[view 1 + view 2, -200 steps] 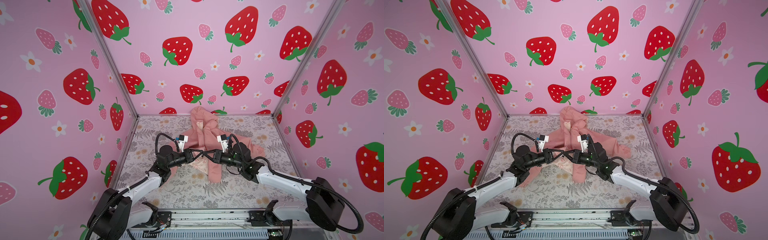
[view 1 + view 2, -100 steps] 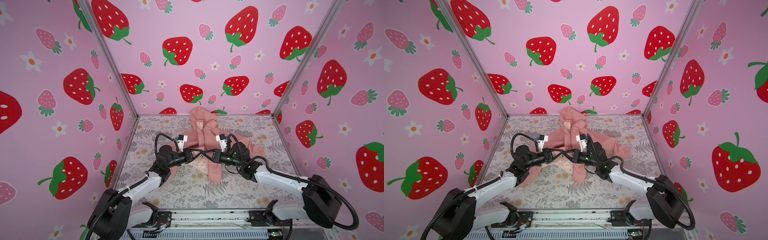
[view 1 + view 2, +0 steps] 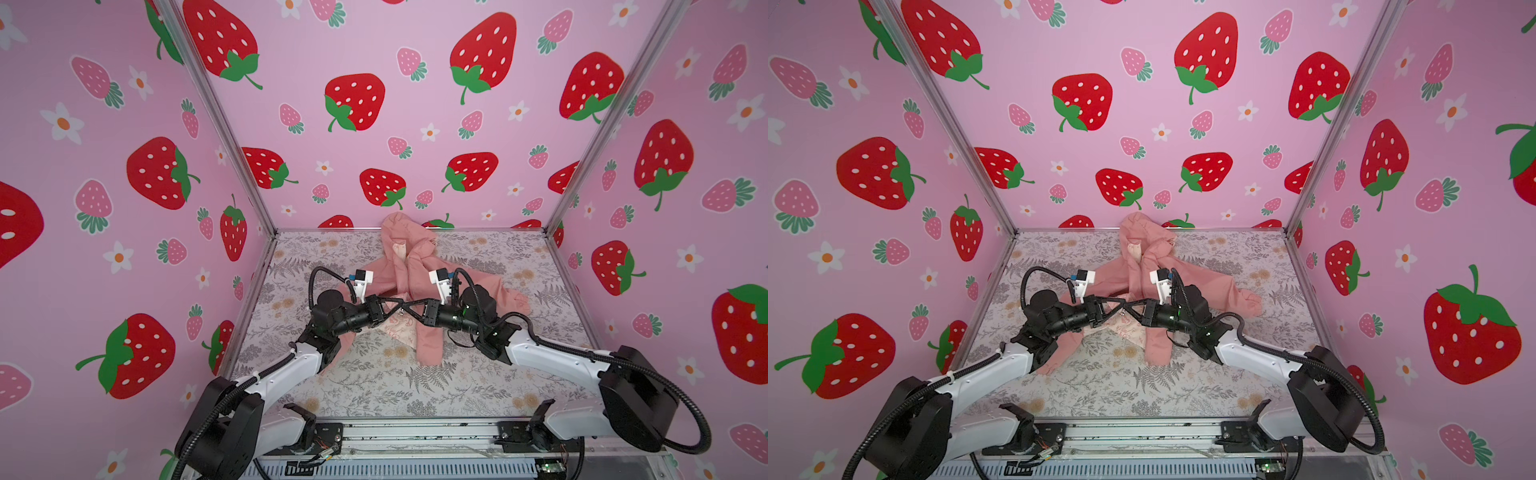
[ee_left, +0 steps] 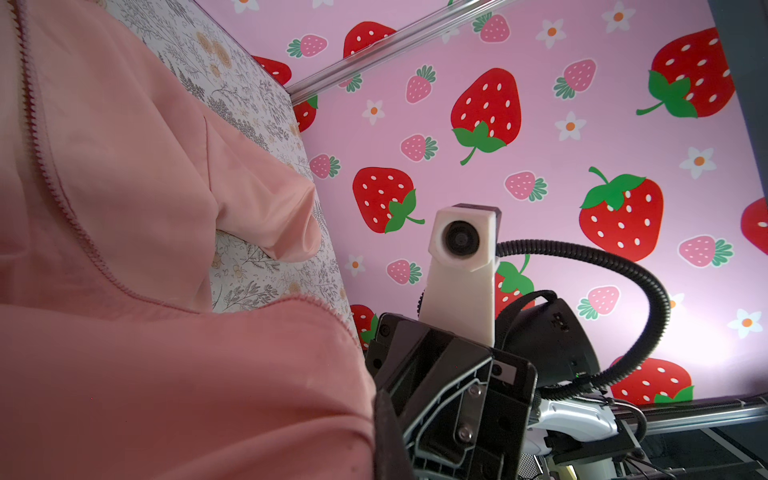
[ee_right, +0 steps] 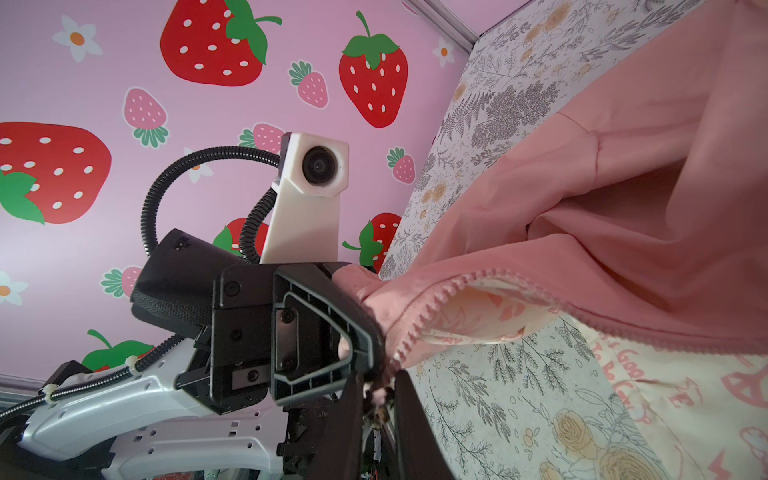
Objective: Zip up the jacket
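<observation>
**Slider could slip or snag at the jacket's open front**

The pink jacket [image 3: 419, 286] is lying on the floral table [image 3: 374, 386], spreading under and beyond both grippers. Its hood [image 3: 409, 241] is resting on their far side, against the back wall [image 3: 415, 124]. On their near side the front is gaping open and showing cream printed lining [image 5: 478, 316], edged by a row of zip teeth [image 5: 432, 307].

The left gripper [image 5: 370, 328] is pressed together and pinching the jacket's front edge. Just beside its tip, the right gripper [image 5: 379, 415] is holding its fingers narrowly apart, one on each side of the small slider [image 5: 378, 397]. Whether they are actually squeezing it cannot be told. In both top views the two grippers are meeting tip to tip over the jacket's middle.

Several things look likely to go wrong:

- **Weak hold:** The slider is tiny against the fingers, so a loose hold would probably let it pop out as soon as pulling starts.
- **Teeth not joined:** Whether both rows of teeth are seated in the slider is not visible. If only one is, the slider would travel without closing anything.
- **Snagging:** The loose lining is sitting right beside the teeth and could get drawn in and jam the zip.
- **Bunching:** If the left pinch gives way, the jacket would bunch and ride along instead of staying taut.
- **Collision:** With the tips this close, a small sideways move could knock one gripper into the other.
</observation>
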You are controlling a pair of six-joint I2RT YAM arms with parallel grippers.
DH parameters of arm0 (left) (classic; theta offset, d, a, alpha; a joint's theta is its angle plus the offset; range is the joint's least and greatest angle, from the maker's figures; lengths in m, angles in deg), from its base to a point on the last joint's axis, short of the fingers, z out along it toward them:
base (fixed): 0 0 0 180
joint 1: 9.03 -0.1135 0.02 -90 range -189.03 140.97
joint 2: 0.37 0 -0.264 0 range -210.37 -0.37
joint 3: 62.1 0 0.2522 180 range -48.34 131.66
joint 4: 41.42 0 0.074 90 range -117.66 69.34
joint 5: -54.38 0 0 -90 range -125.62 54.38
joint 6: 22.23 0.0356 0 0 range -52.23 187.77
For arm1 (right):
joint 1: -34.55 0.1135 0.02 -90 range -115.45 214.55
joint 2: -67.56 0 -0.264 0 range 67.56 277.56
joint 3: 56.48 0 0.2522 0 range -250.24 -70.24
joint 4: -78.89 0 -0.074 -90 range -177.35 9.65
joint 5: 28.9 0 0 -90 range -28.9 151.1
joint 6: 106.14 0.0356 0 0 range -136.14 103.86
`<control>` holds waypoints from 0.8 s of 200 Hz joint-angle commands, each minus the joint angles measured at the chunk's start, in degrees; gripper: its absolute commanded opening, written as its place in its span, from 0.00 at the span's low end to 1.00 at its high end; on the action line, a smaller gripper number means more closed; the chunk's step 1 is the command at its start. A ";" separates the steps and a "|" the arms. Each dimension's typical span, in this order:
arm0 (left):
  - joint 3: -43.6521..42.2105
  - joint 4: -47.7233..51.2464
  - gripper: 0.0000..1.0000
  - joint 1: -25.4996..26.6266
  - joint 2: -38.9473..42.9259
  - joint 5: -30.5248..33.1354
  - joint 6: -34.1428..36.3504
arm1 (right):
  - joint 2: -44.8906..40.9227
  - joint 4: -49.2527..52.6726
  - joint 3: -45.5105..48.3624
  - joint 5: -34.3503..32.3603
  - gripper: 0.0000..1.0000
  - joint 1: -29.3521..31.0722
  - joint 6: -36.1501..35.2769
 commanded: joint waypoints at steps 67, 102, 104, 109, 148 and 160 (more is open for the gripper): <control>3.00 -5.41 0.00 0.51 0.39 -1.62 -1.23 | 4.30 -0.92 -0.29 5.02 0.15 5.51 -1.24; 2.91 -5.35 0.00 0.46 0.61 -1.62 -1.21 | 4.69 -1.13 -0.37 4.65 0.15 6.29 -1.32; 2.91 -5.40 0.00 0.43 0.64 -1.62 -1.21 | 4.72 -1.12 -0.36 4.67 0.15 6.36 -1.36; 2.91 -5.42 0.00 0.43 0.69 -1.62 -1.25 | 4.77 -1.04 -0.32 4.65 0.15 6.32 -1.46; 2.85 -5.41 0.00 0.16 0.96 -1.62 -1.51 | 4.76 1.49 0.18 4.24 0.15 6.92 -3.02; 2.75 -5.40 0.00 0.08 1.01 -1.53 -1.56 | 4.87 2.26 0.28 4.20 0.15 7.09 -3.55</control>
